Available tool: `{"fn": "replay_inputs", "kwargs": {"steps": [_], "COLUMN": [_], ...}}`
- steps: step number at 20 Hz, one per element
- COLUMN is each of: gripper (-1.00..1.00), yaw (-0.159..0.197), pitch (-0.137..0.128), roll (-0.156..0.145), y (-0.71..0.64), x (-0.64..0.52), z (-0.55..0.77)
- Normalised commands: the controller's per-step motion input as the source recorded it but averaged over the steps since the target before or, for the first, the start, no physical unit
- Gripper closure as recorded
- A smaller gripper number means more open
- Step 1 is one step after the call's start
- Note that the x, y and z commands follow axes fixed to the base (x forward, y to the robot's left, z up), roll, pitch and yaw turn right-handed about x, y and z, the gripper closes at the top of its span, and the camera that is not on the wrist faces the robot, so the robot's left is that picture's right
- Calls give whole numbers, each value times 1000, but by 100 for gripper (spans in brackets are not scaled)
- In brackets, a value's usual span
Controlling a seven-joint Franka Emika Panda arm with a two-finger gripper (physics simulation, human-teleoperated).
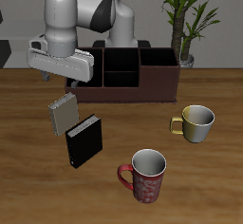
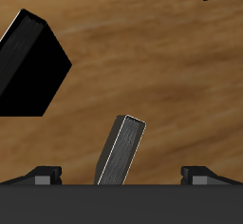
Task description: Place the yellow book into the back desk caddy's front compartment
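The yellow book (image 1: pixel 63 114), thin and greyish-tan with pale page edges, rests on the table in front of the caddy's end. It also shows edge-on in the wrist view (image 2: pixel 121 150). My gripper (image 1: pixel 65 87) hangs just above it, open and empty. In the wrist view the gripper (image 2: pixel 121 177) has its fingertips (image 2: pixel 43 175) spread wide on either side of the book, apart from it. The back desk caddy (image 1: pixel 128 93), a long reddish-brown box, stands behind. Its front compartment (image 1: pixel 121 77) is a small dark middle cell and looks empty.
A thicker black book (image 1: pixel 84 140) (image 2: pixel 28 62) lies close beside the yellow book, nearer the table's front edge. A pale mug with a yellow handle (image 1: pixel 197 121) and a red patterned mug (image 1: pixel 147 176) stand farther off. A potted plant (image 1: pixel 185 19) is behind the caddy.
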Motion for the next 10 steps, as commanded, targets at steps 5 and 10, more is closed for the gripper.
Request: {"fn": "replay_inputs", "kwargs": {"steps": [5, 10], "gripper": [-100, -100], "yaw": [-55, -33], "pitch": [-3, 23], "roll": [-18, -4], "y": [-149, -34], "x": [51, 53], "z": [-203, -270]}}
